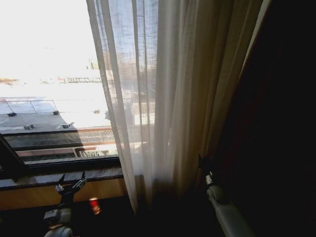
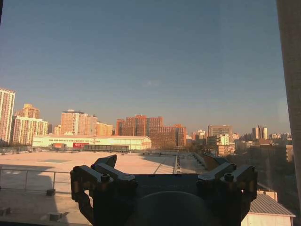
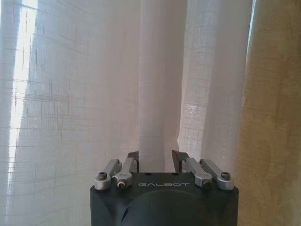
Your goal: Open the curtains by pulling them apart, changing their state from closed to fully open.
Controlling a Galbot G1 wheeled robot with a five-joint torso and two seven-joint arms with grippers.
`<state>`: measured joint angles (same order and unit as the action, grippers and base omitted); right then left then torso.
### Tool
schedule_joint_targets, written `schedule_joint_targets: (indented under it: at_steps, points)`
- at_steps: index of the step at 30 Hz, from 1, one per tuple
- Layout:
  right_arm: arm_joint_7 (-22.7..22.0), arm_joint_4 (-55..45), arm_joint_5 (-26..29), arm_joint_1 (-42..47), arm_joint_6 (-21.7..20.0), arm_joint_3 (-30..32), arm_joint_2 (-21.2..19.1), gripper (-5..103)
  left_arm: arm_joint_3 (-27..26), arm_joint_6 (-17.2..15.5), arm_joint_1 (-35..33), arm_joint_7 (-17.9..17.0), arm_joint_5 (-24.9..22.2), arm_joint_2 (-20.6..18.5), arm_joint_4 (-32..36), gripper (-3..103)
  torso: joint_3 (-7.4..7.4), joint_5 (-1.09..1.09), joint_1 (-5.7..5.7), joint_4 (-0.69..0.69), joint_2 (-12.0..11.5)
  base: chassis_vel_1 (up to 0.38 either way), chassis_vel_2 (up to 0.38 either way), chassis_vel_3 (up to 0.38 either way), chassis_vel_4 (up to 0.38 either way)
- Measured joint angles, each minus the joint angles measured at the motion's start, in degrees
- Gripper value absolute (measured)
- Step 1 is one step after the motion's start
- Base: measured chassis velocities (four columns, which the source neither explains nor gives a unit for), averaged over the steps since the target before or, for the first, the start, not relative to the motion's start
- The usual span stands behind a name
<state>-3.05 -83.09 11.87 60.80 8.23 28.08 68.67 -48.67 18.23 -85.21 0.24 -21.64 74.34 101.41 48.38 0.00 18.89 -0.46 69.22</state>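
Head view, curtains: the curtains (image 1: pixel 163 98) hang from the top of the frame to the floor, bunched toward the right half of the window, their left edge slanting down to the sill.
Long axis: vertical pleats, so any pull has to go sideways, across the folds.
Right gripper: the right gripper (image 3: pixel 157 161) has one pleat between its jaws, which are open around the fabric; it sits low at the bunched right side (image 1: pixel 205 165).
Left gripper: the left gripper (image 1: pixel 70 181) is spread wide and holds nothing, down by the sill, well apart from the fabric edge, facing the glass (image 2: pixel 160 165).
Nearer arm: the right, judged by contact.
Already bare: the window (image 1: pixel 49 74) to the left.
Hard to make out: the dark drape (image 1: pixel 276 123) swallows the right arm's outline.
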Motion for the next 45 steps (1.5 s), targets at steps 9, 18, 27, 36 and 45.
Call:
schedule_joint_targets:
  at_steps: [9,18,27,36,45]
  points:
    - [5.0,-5.1,2.8,5.1,-0.4,1.0,-2.0,66,0.0,0.0,0.0,0.0,0.0,0.0,0.0,100,0.00,-0.01,0.00,0.00,0.0,0.000,0.000,0.000,0.000]
    - [5.5,-7.5,2.5,7.2,-0.2,1.7,-1.3,97,0.0,0.0,0.0,0.0,0.0,0.0,0.0,100,0.00,0.00,0.00,0.01,0.0,0.000,0.000,0.000,0.000]
    - [5.8,-8.4,1.5,8.2,0.3,1.8,-1.4,100,0.0,0.0,0.0,0.0,0.0,0.0,0.0,100,0.00,0.00,0.00,0.00,0.0,0.060,0.052,-0.046,-0.061]
    - [7.8,-8.6,0.1,9.0,1.6,2.4,-1.3,100,0.0,0.0,0.0,0.0,0.0,0.0,0.0,100,0.00,-0.01,0.00,0.00,0.0,0.204,0.214,-0.210,-0.239]
    - [8.0,-9.0,0.2,9.2,1.7,2.5,-1.2,100,0.0,0.0,0.0,0.0,0.0,0.0,0.0,100,0.00,-0.01,0.00,0.01,0.0,0.322,0.315,-0.329,-0.310]
